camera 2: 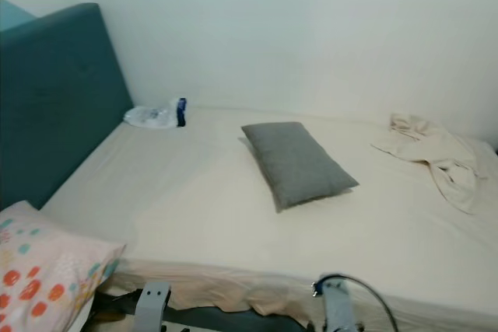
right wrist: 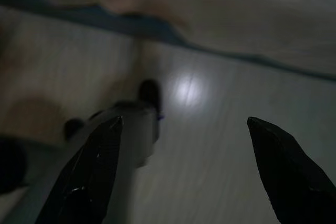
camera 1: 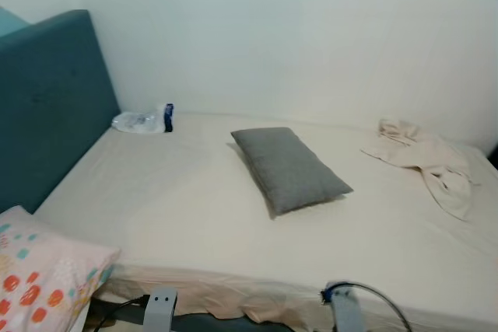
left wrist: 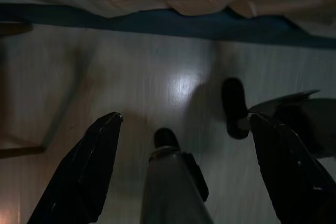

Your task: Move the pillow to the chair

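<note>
Filling most of the head views is a bed (camera 1: 187,215) w/ a cream sheet, pushed against a pale wall (camera 1: 311,29) at the far side. Teal padded headboard (camera 1: 47,99) stands along the robot's left edge of the bed. Sheet hangs loose & wrinkled over the near edge, dark bed frame showing under it.

Grey pillow (camera 1: 288,167) lies flat near the middle of the bed, set diagonally, nothing touching it. Crumpled cream cloth (camera 1: 424,157) lies at the far right of the bed, well apart from the pillow. Second pillow, pink w/ coloured dots (camera 1: 43,274), sits at the near left corner by the headboard. Small clear plastic bag w/ a dark blue bit at one end (camera 1: 144,120) rests in the far corner where headboard meets wall.

Both arms hang low beside the bed's near edge, silver forearm tops just visible at the bottom of the head views. Left gripper (left wrist: 184,166) points down at pale glossy floor (left wrist: 157,72), fingers spread wide, holding nothing; robot's leg & dark feet show between them. Right gripper (right wrist: 189,171) same: fingers wide apart, empty, over the floor, sheet edge & bed frame beyond
</note>
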{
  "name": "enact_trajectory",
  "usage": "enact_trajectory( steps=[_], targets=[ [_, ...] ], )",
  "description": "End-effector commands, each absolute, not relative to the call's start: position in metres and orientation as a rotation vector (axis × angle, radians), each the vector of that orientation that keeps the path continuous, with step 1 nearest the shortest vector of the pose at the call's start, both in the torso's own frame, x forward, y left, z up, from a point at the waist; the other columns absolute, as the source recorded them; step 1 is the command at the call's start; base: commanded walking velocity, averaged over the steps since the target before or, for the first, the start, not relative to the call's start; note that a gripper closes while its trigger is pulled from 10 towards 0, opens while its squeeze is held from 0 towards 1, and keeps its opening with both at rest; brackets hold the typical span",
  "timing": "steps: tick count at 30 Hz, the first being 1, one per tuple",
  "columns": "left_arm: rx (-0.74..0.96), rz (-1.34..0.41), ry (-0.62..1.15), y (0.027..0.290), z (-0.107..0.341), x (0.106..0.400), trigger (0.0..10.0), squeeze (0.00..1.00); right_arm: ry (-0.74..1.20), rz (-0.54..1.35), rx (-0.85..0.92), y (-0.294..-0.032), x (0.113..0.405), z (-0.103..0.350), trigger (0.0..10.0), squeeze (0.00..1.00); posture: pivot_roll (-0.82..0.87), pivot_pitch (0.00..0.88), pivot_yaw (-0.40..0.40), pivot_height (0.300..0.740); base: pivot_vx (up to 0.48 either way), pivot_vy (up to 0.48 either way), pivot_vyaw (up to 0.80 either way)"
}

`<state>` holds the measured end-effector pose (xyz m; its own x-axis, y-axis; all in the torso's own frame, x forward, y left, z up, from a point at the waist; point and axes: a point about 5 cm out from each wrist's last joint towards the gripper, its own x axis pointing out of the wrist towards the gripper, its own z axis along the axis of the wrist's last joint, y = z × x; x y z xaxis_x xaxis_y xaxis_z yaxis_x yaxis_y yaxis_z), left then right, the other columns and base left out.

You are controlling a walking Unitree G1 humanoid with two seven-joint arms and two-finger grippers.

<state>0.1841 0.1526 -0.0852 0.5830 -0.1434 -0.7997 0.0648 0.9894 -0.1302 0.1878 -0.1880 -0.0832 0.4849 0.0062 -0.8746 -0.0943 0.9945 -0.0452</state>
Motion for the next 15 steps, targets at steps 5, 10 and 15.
enact_trajectory(
  steps=[5, 10, 15],
  targets=[
    [-0.152, -0.068, 0.940, 0.1512, -0.0852, 0.1849, 10.0, 0.00, 1.071, 0.193, -0.212, -0.1785, 0.1864, -0.0847, 10.0, 0.00, 0.00, 0.000, -0.002, 0.740, 0.000, 0.000, -0.72],
    [-0.143, -0.077, 0.958, 0.1469, -0.0872, 0.1816, 10.0, 0.00, 1.075, 0.160, -0.171, -0.1831, 0.1874, -0.0837, 10.0, 0.00, -0.02, 0.000, -0.001, 0.740, 0.000, 0.000, -0.69],
    [-0.148, -0.095, 0.959, 0.1442, -0.0871, 0.1817, 10.0, 0.00, 1.085, 0.135, -0.149, -0.1874, 0.1851, -0.0844, 10.0, 0.00, -0.04, 0.000, 0.009, 0.740, 0.000, 0.000, -0.69]
  ],
)
